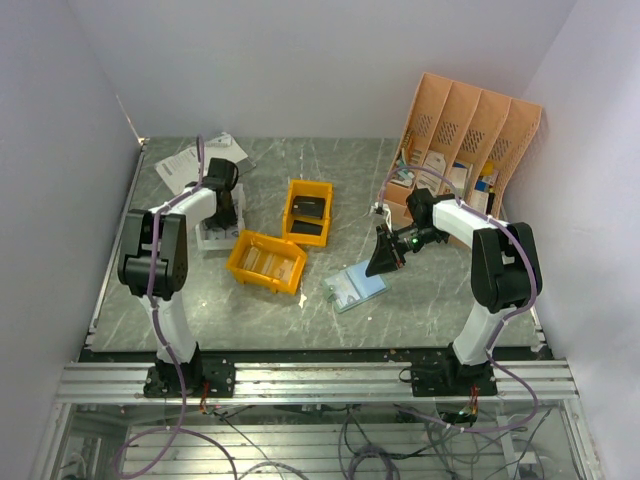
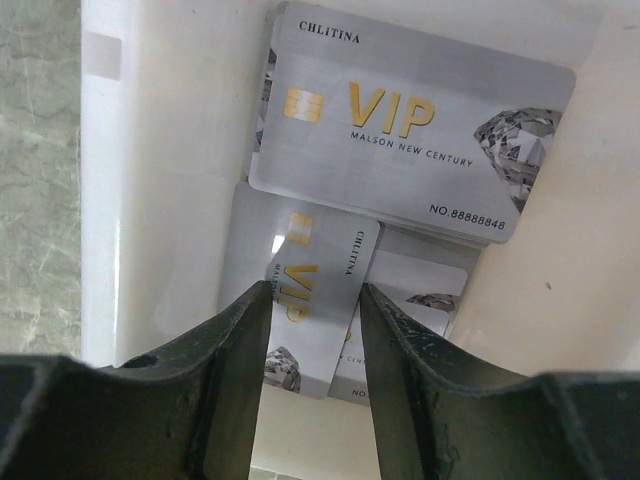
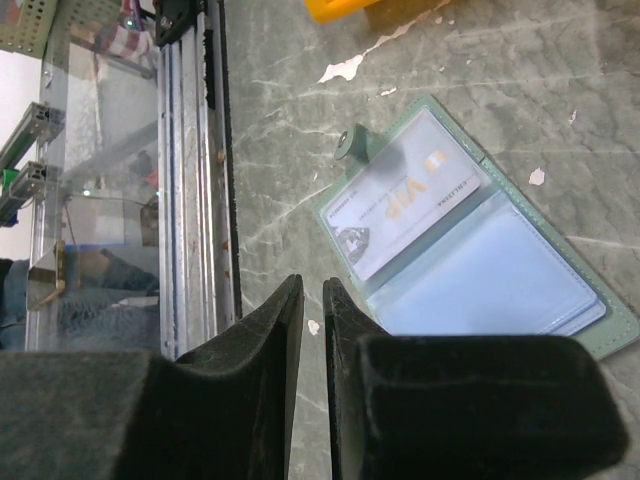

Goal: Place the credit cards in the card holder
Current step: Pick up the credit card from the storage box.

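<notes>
In the left wrist view several silver VIP credit cards (image 2: 410, 130) lie stacked in a white tray (image 2: 170, 200). My left gripper (image 2: 315, 290) reaches down into that tray (image 1: 208, 238) at the back left. Its fingers are open just above one tilted credit card (image 2: 320, 310). The card holder (image 1: 355, 287) lies open on the table in front of the right arm. Its light blue inside (image 3: 490, 290) faces up, and one card (image 3: 410, 205) sits in its clear pocket. My right gripper (image 3: 312, 282) hovers just beside it with the jaws nearly together and nothing between them.
Two orange bins (image 1: 265, 262) (image 1: 307, 212) stand in the middle of the table; the far one holds a black block. A peach desk organiser (image 1: 465, 130) fills the back right corner. Papers (image 1: 188, 165) lie at the back left. The table's metal front rail (image 3: 190, 200) runs close to the right gripper.
</notes>
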`<state>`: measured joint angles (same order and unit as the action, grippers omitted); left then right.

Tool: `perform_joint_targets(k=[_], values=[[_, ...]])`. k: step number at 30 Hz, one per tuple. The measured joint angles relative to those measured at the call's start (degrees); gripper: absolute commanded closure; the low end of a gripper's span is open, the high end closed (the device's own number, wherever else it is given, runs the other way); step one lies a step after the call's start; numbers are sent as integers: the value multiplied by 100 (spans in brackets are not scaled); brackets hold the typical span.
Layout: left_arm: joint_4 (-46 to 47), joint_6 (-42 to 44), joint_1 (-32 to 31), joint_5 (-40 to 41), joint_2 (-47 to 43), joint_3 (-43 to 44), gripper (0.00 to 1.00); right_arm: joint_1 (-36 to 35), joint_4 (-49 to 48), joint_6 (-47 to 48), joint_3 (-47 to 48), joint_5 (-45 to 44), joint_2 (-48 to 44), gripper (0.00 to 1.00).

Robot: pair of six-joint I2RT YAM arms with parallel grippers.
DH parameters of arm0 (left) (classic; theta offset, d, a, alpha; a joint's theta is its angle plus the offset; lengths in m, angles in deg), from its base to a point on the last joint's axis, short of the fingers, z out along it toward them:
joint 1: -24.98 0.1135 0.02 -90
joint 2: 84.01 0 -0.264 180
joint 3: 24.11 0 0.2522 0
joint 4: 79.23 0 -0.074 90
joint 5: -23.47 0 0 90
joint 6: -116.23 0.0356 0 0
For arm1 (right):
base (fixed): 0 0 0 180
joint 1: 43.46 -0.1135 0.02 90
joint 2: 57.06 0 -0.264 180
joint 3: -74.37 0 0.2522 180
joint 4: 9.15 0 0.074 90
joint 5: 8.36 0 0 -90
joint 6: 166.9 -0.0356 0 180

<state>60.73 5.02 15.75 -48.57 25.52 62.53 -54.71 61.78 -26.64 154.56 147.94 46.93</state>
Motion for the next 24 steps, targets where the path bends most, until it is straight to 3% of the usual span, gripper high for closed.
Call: perform_joint_targets(k=[12,24], values=[[120,254,-72,153,57,24,47,0,46,46,7,26,20,85],[-48,485,-291,798,118,101,53,0,138,122,33,37,74,85]])
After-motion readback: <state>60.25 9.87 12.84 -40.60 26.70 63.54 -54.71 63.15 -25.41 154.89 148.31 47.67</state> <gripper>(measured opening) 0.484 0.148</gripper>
